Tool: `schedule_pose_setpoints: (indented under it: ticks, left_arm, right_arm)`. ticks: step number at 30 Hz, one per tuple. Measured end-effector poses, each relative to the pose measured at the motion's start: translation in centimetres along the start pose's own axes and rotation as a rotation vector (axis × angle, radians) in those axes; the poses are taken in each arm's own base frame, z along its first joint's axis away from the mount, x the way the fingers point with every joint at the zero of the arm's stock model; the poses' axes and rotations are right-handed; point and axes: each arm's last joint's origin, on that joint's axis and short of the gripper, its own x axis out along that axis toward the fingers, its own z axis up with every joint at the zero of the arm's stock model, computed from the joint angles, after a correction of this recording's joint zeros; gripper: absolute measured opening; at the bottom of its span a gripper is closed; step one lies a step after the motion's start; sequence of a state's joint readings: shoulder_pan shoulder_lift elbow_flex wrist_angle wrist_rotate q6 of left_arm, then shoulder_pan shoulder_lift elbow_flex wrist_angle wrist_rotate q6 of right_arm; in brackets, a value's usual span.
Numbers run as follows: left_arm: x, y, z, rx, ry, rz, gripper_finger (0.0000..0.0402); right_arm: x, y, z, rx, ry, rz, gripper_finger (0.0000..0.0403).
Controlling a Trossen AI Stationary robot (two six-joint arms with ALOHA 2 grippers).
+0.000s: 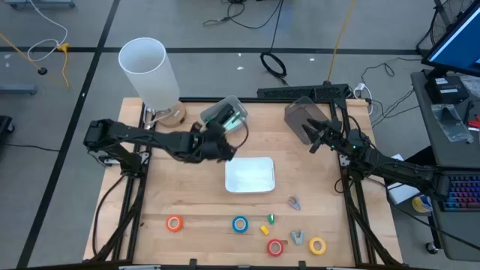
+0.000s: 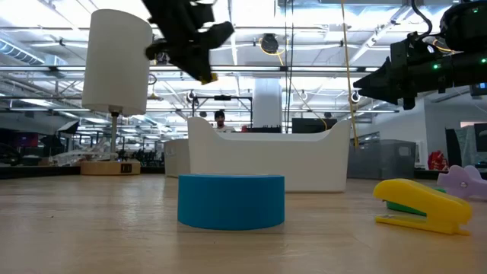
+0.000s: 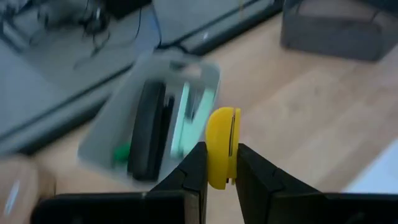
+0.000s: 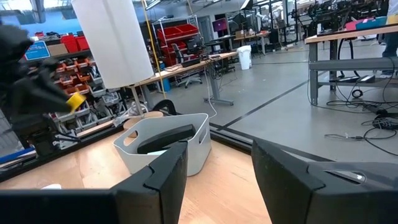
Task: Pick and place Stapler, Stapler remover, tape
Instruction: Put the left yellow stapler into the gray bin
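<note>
Leftmost, beyond the far-left corner of the white tray (image 1: pixel 250 176), stood a tall white cylinder (image 1: pixel 150 71) on a wooden base. Beside it, my left gripper (image 3: pixel 219 165) hung in the air just off the tray's far-left corner, its fingers (image 3: pixel 194 168) pinching a small yellow object (image 3: pixel 221 146) that I could not identify with certainty. Past that gripper, farther from the tray, a clear bin (image 1: pixel 225 114) lay tilted, holding a dark item with green parts.

On the near side of the tray the tape was set out in a loose row: orange roll (image 1: pixel 175 223) well to the left, blue roll (image 1: pixel 240 223) directly in front of the tray, red roll (image 1: pixel 275 247) and yellow roll (image 1: pixel 317 245) nearer the table edge. A yellow stapler (image 2: pixel 422 204) with a separate green one behind it lay just right of the blue roll, between it and the red roll. Two small grey pieces (image 1: pixel 295 202) lay off the tray's near-right corner and beside the yellow roll.

Right of the tray, above the table's far-right part, my right gripper (image 4: pixel 217 174) waited with fingers spread, next to a grey bin (image 1: pixel 304 118).
</note>
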State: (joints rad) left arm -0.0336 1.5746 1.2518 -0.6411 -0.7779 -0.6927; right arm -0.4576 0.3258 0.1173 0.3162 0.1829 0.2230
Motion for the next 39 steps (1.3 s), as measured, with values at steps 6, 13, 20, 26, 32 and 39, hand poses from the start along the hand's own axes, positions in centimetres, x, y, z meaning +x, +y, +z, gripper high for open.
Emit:
schedule_pose_setpoints:
  ticks: [6, 13, 20, 26, 32, 39]
  left_arm:
    - [3.4, 1.6, 3.6, 0.020, -0.112, -0.013, 0.0056]
    - [8.3, 4.4, 5.1, -0.058, -0.100, 0.041, 0.0056]
    - [14.1, 5.3, 3.9, -0.063, -0.020, 0.021, 0.0056]
    - [17.5, 5.6, 2.2, -0.083, 0.046, 0.023, 0.0056]
    - [19.3, 6.2, 1.3, -0.115, 0.106, 0.016, 0.0056]
    - [20.2, 6.2, 0.5, -0.110, 0.141, 0.001, 0.0056]
  right_arm:
    - [0.0, 0.0, 0.0, 0.000, 0.000, 0.000, 0.0171]
    - [0.0, 0.0, -0.1, -0.001, 0.005, -0.004, 0.0171]
    - [0.0, -0.1, -0.1, -0.005, 0.009, -0.031, 0.0171]
    - [0.0, -0.1, -0.1, -0.003, 0.008, -0.032, 0.0171]
    - [0.0, -0.1, -0.1, -0.003, 0.008, -0.032, 0.0171]
    - [0.0, -0.1, -0.1, -0.003, 0.008, -0.033, 0.0171]
